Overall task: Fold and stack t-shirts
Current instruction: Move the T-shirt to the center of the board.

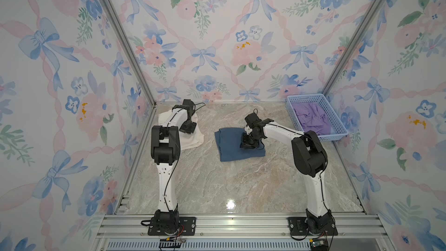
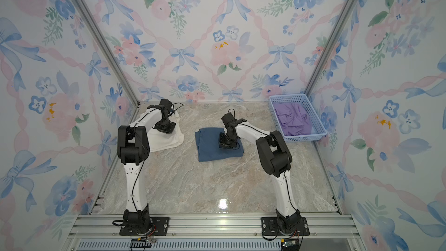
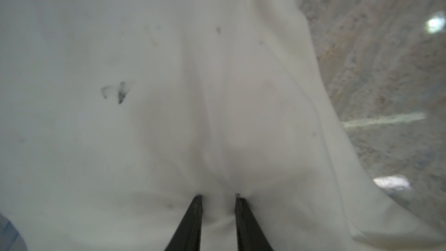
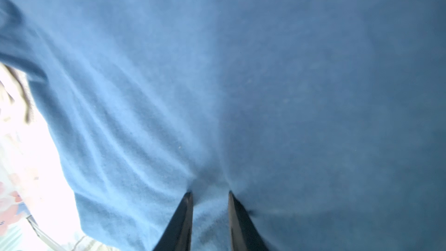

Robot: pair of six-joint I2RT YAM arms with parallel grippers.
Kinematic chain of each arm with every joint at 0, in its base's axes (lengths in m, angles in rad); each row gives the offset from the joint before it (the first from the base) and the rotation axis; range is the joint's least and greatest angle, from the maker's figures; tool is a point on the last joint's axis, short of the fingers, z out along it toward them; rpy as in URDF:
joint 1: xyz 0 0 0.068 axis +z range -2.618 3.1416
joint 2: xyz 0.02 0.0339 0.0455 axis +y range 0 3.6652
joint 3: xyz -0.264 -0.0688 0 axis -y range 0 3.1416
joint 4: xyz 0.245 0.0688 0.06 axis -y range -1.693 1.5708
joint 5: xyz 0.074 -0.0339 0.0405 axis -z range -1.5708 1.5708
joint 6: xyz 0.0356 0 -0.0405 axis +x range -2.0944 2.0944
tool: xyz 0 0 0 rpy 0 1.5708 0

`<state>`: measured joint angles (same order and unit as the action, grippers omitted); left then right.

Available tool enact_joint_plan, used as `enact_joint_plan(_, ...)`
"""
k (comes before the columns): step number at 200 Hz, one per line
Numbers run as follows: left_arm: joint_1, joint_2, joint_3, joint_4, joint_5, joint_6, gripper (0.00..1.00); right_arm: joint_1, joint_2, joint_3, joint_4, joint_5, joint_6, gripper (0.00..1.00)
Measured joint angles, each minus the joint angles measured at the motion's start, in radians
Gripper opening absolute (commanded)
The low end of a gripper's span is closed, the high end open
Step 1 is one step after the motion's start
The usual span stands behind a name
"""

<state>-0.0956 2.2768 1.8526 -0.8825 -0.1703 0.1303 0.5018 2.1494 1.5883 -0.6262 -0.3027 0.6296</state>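
Tabletop [image 1: 229, 179] basket [image 1: 304, 96]: purple cloth [image 1: 312, 119]; left end effector [image 3: 217, 196] pinches cream t-shirt [image 3: 144, 141], right [image 4: 210, 193], blue t-shirt [image 4: 313, 92].

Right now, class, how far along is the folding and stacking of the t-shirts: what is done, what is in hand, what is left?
Done: the slate-blue t-shirt lies folded mid-table; the cream-white t-shirt looks folded in the far corner. In hand: right gripper pinches the blue, left gripper the cream. Left: the shirts lie apart, unstacked; purple cloth sits crumpled in the basket.
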Motion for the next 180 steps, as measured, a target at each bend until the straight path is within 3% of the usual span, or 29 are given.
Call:
enact_joint_plan(39,-0.197,-0.076,-0.111,-0.037,0.072,0.031,0.29,-0.077,-0.126,-0.182,0.027,0.007,0.053,0.31)
enact_joint_plan(82,-0.388,-0.104,-0.141,-0.080,0.193,0.045,0.29,-0.152,-0.307,-0.360,0.006,0.064,0.082,0.31)
enact_joint_plan(140,-0.474,-0.112,-0.132,-0.126,0.287,0.044,0.29,-0.209,-0.626,-0.451,-0.058,0.189,0.062,0.32)
enact_joint_plan(180,-0.476,-0.113,-0.033,-0.145,0.275,0.033,0.30,-0.187,-0.595,-0.394,-0.092,0.209,-0.010,0.32)
